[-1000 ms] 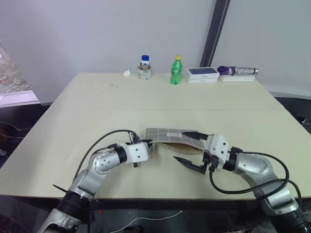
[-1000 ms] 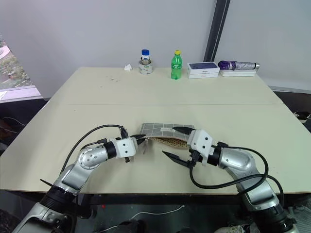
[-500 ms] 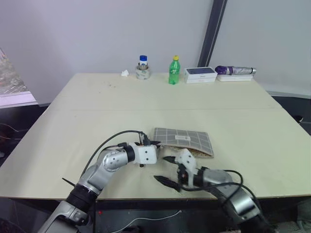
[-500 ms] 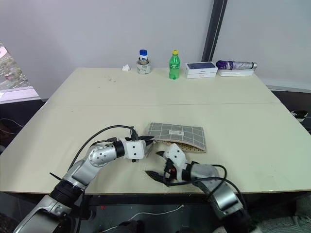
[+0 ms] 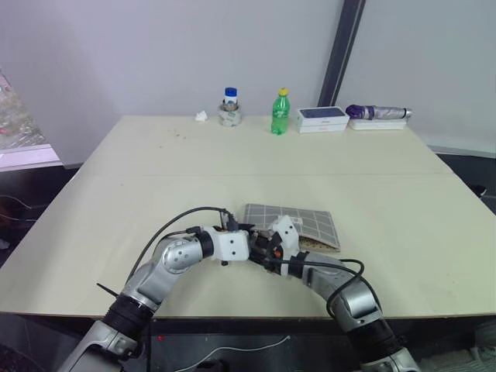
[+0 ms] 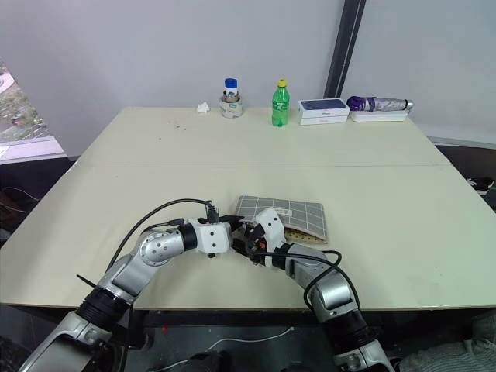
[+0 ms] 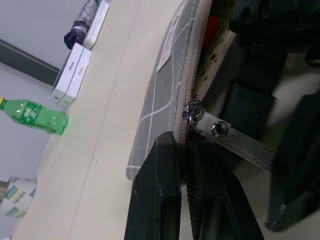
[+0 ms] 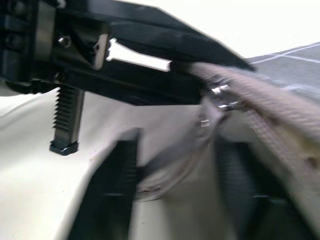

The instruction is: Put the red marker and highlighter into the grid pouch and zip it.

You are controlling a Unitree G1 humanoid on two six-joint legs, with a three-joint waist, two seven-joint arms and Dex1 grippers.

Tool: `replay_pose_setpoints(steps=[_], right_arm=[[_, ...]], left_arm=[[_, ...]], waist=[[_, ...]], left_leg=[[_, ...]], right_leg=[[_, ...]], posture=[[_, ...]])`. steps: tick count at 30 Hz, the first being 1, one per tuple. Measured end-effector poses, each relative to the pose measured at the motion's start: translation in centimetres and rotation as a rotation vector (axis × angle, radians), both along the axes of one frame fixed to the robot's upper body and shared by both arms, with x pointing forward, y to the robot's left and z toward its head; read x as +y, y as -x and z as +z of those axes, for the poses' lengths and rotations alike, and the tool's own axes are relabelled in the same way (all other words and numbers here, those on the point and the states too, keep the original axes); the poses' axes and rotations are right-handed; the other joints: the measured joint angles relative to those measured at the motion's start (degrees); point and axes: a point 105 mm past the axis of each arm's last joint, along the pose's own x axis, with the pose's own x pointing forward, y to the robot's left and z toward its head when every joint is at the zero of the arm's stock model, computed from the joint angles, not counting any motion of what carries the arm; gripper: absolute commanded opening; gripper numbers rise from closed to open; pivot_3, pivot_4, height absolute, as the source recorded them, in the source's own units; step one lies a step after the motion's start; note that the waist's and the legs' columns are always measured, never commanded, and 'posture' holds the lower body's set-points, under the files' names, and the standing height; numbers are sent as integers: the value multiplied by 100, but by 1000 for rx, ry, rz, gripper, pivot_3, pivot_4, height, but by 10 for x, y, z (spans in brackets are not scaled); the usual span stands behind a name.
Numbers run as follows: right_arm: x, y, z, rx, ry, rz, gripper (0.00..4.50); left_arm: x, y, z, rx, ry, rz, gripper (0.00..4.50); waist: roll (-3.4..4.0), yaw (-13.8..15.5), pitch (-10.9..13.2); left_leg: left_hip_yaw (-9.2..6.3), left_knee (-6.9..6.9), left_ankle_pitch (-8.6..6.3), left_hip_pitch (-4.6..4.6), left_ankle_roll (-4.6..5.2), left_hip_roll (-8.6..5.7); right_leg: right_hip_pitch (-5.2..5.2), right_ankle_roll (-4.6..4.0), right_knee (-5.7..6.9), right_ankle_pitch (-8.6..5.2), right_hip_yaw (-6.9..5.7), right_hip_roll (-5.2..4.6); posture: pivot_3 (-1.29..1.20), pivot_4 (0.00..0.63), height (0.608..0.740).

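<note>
Left claw (image 7: 182,150): fingers pressed together on the corner of the grid pouch (image 5: 302,222), right at the end of the zipper.
Right claw (image 5: 262,249): just beside the left claw at the same corner; fingers stand apart in the right wrist view, cannot tell whether they hold anything.
Zipper pull tab (image 7: 235,138): juts out from the slider, between the two claws.
Grid pouch: flat on the bench (image 5: 155,178), mouth partly unzipped beyond the left claw.
Red marker (image 7: 212,25): a red end shows inside the pouch mouth, past the left claw's tips.
Green bottle (image 5: 280,112): upright, well apart from both claws, at the bench's far edge.
White-and-blue box (image 5: 323,118): beside the bottle.
</note>
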Motion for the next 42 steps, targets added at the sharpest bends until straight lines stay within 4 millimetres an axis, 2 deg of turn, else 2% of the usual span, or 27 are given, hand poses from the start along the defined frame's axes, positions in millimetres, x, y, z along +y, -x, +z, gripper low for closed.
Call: replay_pose_setpoints(steps=[1, 5, 9, 11, 13, 15, 16, 20, 22, 24, 27, 28, 30, 33, 35, 38, 40, 42], right_arm=[[-1, 0, -1, 3, 2, -1, 24], [-15, 0, -2, 2, 28, -17, 24], [-42, -4, 0, -9, 77, -50, 24], [-59, -6, 2, -20, 115, -66, 24], [-82, -10, 4, -27, 156, -97, 24], [-114, -16, 7, -38, 202, -156, 24], [-122, -17, 9, -44, 210, -168, 24], [-127, -21, 9, -67, 220, -155, 24], [-129, -20, 10, -81, 239, -138, 599], [-135, -19, 10, -81, 255, -139, 1395], [-137, -19, 10, -97, 276, -133, 3020], [-137, -18, 10, -100, 291, -117, 3646], [-142, -15, 11, -118, 338, -82, 4444], [-150, -12, 18, -178, 422, -42, 4444], [-153, -8, 20, -193, 430, -18, 4444], [-168, -2, 23, -186, 422, -27, 4444], [-178, 0, 35, -193, 365, -62, 4444], [-179, 1, 52, -234, 308, -77, 4444]], left_arm=[[0, 0, 0, -2, 1, 2, 0], [4, -1, -1, 0, -2, 16, 0], [13, -3, -3, 1, 3, 48, 0], [26, -8, -3, -7, -7, 87, 0], [48, -15, -1, -10, -16, 146, 0], [76, -22, 2, -27, -45, 215, 0], [82, -23, 3, -32, -50, 227, 0], [80, -19, -3, 0, -4, 221, 0], [82, -18, -6, 63, 59, 231, 798], [95, -20, -5, 126, 122, 287, 1599], [107, -21, -3, 144, 138, 319, 3091], [107, -21, -3, 144, 138, 319, 3723], [107, -20, -2, 146, 145, 318, 4470], [100, -12, 14, 167, 209, 268, 4470], [102, -1, 19, 169, 187, 226, 4470], [126, 17, 3, 240, 174, 273, 4470], [140, 28, -5, 288, 189, 308, 4470], [147, 37, 5, 293, 262, 323, 4470]], waist=[[0, 0, 0], [0, 3, 0], [0, 2, 0], [0, -5, 0], [1, -12, 1], [1, -14, 1], [1, -13, 1], [1, -8, 1], [1, 2, 2], [0, -11, 2], [0, -13, 2], [0, -5, 2], [1, 16, 2], [0, 22, 3], [4, 0, 2], [8, -78, 4], [7, -104, 7], [4, -102, 8]], left_leg=[[0, 0, 0, 0, 0, 0], [0, 0, 0, 0, 0, 0], [0, 0, 0, 0, 0, 0], [0, -1, 0, 0, 0, 0], [2, -2, 0, 1, 0, 0], [3, -5, 0, 1, 0, 1], [3, -5, 0, 1, 0, 1], [5, -4, 0, 0, 0, 2], [5, -2, 0, -2, 0, 5], [4, -1, 0, -1, 0, 6], [4, -3, 0, -1, 0, 4], [4, -2, 0, -1, 0, 4], [4, 1, -1, -2, 1, 4], [3, 0, -1, -2, 1, 12], [5, -5, -1, 1, 0, 14], [8, -11, -1, 1, 0, 17], [7, -11, -1, 1, 1, 20], [5, -9, -1, 0, 1, 23]], right_leg=[[0, 0, 0, 0, 0, 0], [0, 0, 0, 0, 0, 0], [-1, 0, 0, 0, 1, 0], [-1, 0, 0, 0, 0, 0], [-2, 0, 0, 0, 1, 0], [-2, 0, -1, 0, 2, 0], [-3, 0, -2, 0, 2, 0], [-1, 0, -2, 0, 2, -5], [-1, 0, -2, 0, 2, -7], [-1, 0, -2, 0, 1, -6], [-1, 0, -2, 0, 1, -5], [-1, 0, -2, 0, 1, -7], [1, 0, -2, 0, 1, -8], [1, 0, -3, 0, 0, -8], [3, 0, -7, 0, 3, -8], [1, -1, -10, -1, 5, -8], [2, -1, -11, -1, 5, -8], [4, -1, -11, -1, 3, -10]], posture=[[0, 150, 740], [0, 150, 740], [0, 150, 740], [0, 150, 740], [0, 150, 740], [0, 150, 740], [0, 150, 740], [0, 150, 740], [0, 150, 740], [0, 150, 740], [0, 150, 740], [0, 150, 740], [0, 150, 740], [0, 150, 740], [0, 150, 740], [0, 150, 740], [0, 150, 740], [0, 150, 740]])
